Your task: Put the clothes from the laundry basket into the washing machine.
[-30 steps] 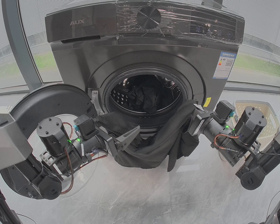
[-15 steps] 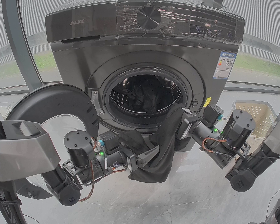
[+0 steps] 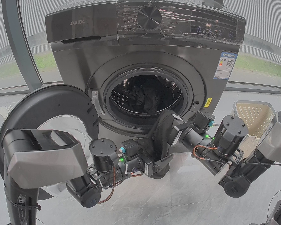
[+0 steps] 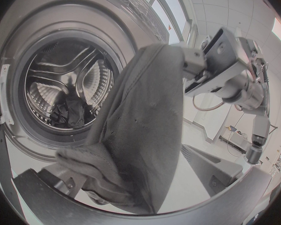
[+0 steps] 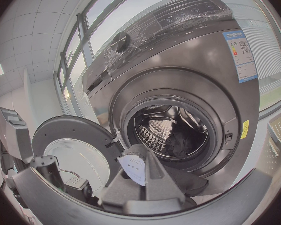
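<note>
**Marble floor (image 3: 178,197) under load: drop hazard**

My right jaws clamp the dark garment (image 3: 160,132) at its top. My left jaws stand spread, its lower fold bunched between them. It hangs between both, short of the washing machine (image 3: 84,63) mouth ahead. Risk: the unclamped fold could slide off and snag below that mouth. Left wrist view shows that fold; right wrist view, the size label (image 5: 132,169) at my grip.

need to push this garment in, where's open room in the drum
Open: the drum's upper half, above the clothes pile. Crowded: the lower right rim, where the dark garment hangs from the right hand across the open left hand.
</note>
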Motion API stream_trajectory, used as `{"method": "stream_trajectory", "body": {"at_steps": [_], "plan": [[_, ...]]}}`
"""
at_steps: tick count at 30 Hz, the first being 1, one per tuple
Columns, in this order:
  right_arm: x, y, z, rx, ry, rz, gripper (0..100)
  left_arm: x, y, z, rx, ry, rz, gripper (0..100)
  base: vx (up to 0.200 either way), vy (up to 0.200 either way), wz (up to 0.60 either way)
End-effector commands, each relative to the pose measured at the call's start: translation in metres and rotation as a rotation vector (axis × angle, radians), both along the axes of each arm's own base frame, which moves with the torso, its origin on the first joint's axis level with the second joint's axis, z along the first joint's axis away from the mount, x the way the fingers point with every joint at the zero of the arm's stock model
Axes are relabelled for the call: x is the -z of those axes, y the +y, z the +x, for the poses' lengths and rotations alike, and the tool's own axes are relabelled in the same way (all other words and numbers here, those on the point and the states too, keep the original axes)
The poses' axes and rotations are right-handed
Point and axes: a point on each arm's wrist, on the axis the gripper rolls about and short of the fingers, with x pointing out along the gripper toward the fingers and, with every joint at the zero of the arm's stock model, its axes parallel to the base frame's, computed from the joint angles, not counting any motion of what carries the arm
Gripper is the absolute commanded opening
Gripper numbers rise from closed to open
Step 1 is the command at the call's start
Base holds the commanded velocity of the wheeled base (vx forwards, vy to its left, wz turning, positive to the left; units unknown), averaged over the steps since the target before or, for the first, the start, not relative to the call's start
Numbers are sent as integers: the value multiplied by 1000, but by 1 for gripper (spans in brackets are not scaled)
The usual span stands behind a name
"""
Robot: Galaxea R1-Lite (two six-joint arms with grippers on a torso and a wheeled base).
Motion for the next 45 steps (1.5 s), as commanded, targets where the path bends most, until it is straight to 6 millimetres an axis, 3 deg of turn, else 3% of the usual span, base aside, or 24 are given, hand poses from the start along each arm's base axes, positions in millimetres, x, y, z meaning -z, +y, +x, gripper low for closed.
{"method": "stream_trajectory", "body": {"at_steps": [1, 10, 14, 15, 20, 30, 37, 43, 44, 45], "plan": [[1, 8, -6, -28, 3, -2, 0, 23, -12, 9, 2, 13, 16, 100, 0, 0, 0], [-2, 12, -14, -26, 10, 13, 0, 47, -18, 30, -59, -20, 43, 100, 0, 0, 0], [-5, 10, -15, -25, 5, 19, 0, 48, -13, 34, -83, -24, 49, 100, 0, 0, 0], [-5, 10, -15, -24, 8, 21, 0, 47, -12, 35, -86, -25, 48, 0, 0, 0, 0], [1, 2, -15, -7, 30, 4, 0, 38, -5, 38, -106, -38, 36, 0, 0, 0, 0], [28, -23, -34, 10, 146, -96, 0, -15, 7, 27, -144, -109, -31, 0, 0, 0, 0], [37, -28, -43, -11, 177, -133, 0, -53, 13, 18, -147, -172, -94, 0, 0, 0, 0], [38, -27, -47, -27, 178, -138, 0, -65, 21, 2, -139, -173, -98, 0, 0, 0, 0], [38, -27, -47, -27, 179, -139, 100, -68, 22, 0, -138, -175, -100, 0, 0, 0, 0], [38, -27, -47, -27, 180, -140, 100, -69, 23, -2, -138, -177, -101, 0, 0, 0, 0]]}}
